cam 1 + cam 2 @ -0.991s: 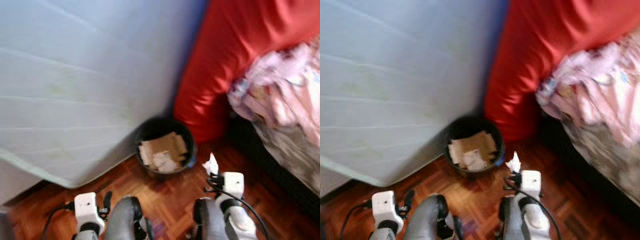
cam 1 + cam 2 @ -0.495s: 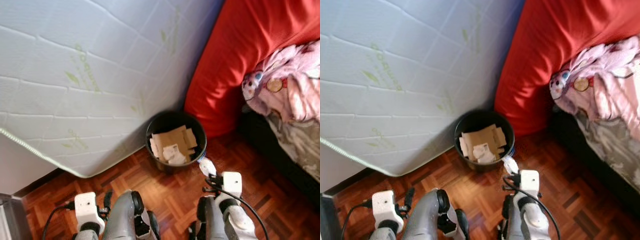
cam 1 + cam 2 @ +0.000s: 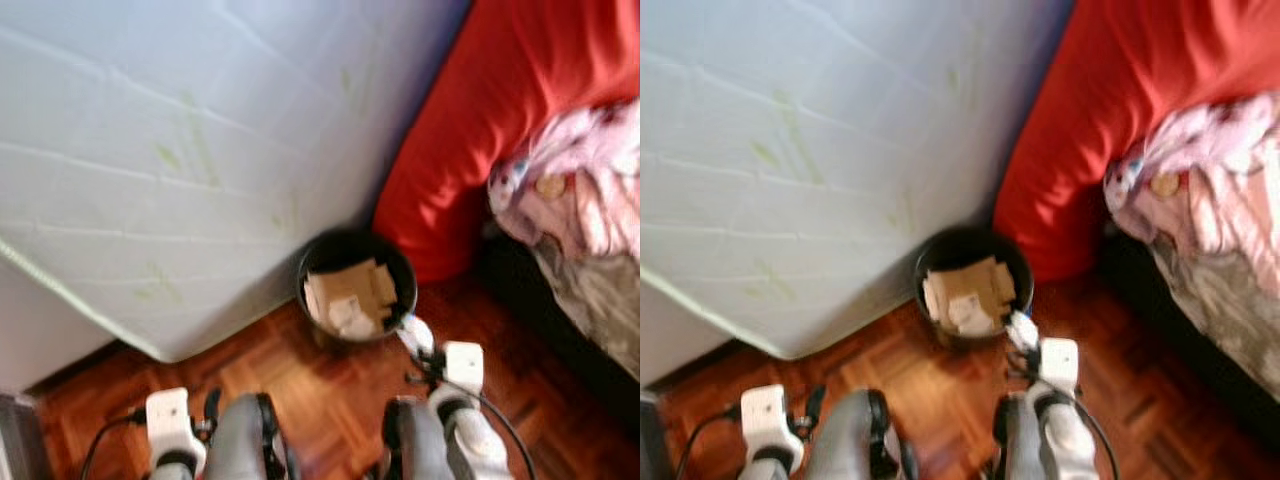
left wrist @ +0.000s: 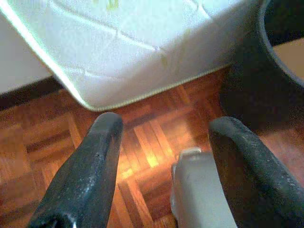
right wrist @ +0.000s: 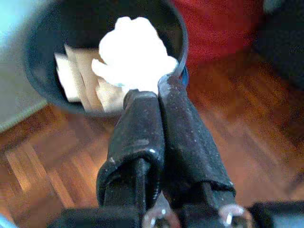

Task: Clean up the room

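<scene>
A black round bin (image 3: 313, 265) with cardboard pieces (image 3: 347, 292) inside stands on the wood floor, against a white mattress and a red cushion. My right gripper (image 3: 419, 340) is shut on a crumpled white tissue (image 5: 135, 60), held at the bin's near right rim (image 5: 181, 52). Its black fingers (image 5: 142, 123) are pressed together below the tissue. My left gripper (image 4: 164, 137) is open and empty, low over the parquet beside the bin's outer wall (image 4: 247, 90).
The white mattress (image 3: 170, 150) leans on the left. The red cushion (image 3: 480, 130) stands behind the bin. Pink bedding (image 3: 585, 190) hangs over a dark bed edge on the right. Parquet floor (image 3: 330, 390) lies around my legs.
The view has shifted a little and blurred as I move. My right gripper with the tissue stays at the bin's near rim; the bin sits slightly closer.
</scene>
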